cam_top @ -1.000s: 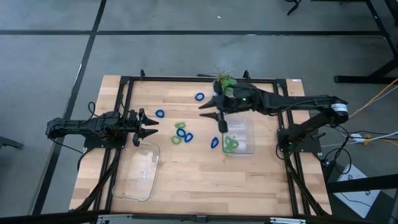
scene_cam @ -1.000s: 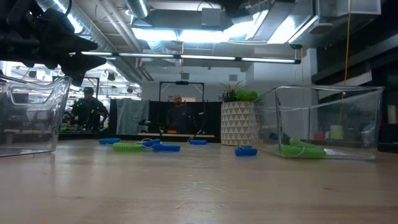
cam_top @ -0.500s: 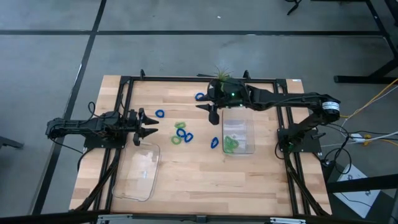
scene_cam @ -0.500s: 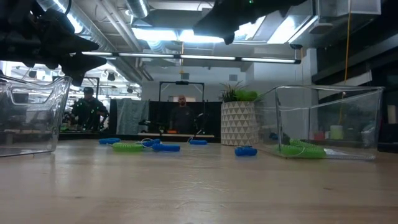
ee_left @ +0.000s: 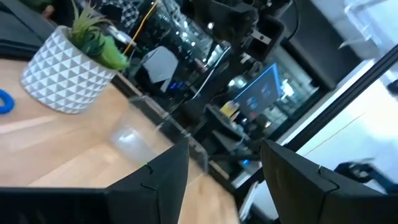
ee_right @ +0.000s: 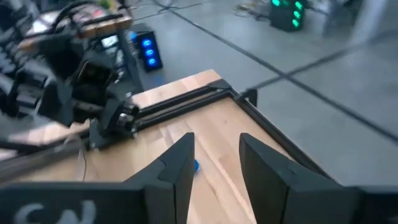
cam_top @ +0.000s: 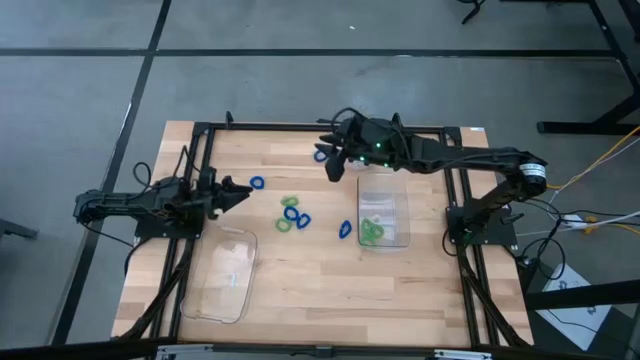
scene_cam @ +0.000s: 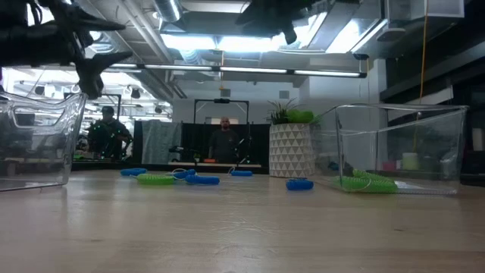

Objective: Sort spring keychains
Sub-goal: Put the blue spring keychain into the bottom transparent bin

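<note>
Several blue and light green spring keychains lie loose on the wooden table: a blue one near my left gripper, a mixed cluster at mid-table, a blue one beside the right tray, and a blue one at the far side. Green ones lie in the right clear tray. My right gripper hovers open high above the far blue keychain, nothing between its fingers. My left gripper stands open at the table's left, raised, also with nothing in it.
A second clear tray lies at the near left. A potted plant in a white patterned pot stands at the far edge, mostly under my right arm in the high view. Black frame rails run along the table's sides. People stand in the room behind.
My right gripper has gone from over the right tray's far end toward the table's far edge and a little left, rolling about its own axis. My left gripper has stayed in place, rolled its wrist and tipped its fingers upward. Neither has visibly opened or shut.
</note>
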You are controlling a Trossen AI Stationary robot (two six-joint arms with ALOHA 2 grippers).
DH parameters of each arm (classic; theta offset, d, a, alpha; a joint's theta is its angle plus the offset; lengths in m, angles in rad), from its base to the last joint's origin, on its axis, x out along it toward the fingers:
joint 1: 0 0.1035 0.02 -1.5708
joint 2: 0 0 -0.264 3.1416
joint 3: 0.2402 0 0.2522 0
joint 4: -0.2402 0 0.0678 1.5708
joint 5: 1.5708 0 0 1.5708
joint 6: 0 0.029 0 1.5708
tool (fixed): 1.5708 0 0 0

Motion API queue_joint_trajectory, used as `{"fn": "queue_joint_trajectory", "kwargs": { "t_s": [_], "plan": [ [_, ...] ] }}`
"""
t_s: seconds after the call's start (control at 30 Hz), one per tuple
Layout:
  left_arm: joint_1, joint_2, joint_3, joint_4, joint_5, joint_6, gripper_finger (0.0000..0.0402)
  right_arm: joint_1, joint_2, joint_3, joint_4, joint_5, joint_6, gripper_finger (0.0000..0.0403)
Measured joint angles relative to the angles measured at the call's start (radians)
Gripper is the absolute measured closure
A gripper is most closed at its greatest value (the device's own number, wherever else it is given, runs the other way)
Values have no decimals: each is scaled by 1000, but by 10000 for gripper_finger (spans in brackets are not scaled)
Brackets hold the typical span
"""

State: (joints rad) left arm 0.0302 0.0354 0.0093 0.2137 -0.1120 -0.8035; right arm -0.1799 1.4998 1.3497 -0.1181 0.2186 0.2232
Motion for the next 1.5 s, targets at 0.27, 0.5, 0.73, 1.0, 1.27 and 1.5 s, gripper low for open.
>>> {"fn": "queue_joint_trajectory", "kwargs": {
  "t_s": [0.27,0.5,0.73,1.0,1.27,1.5],
  "plan": [
    [0,0,11,15,-34,147,215,17,5,15,-31,-2,215,276],
    [0,106,166,-233,32,269,236,35,39,15,-40,-24,194,276],
    [0,344,377,-496,-82,418,258,20,70,13,-59,-88,96,276],
    [0,579,558,-607,-258,562,278,11,77,14,-139,-111,0,276],
    [104,810,683,-833,-293,457,291,11,77,14,-221,-117,-75,276],
    [275,995,761,-1035,-200,456,282,12,77,14,-278,-117,-105,276]
  ]
}}
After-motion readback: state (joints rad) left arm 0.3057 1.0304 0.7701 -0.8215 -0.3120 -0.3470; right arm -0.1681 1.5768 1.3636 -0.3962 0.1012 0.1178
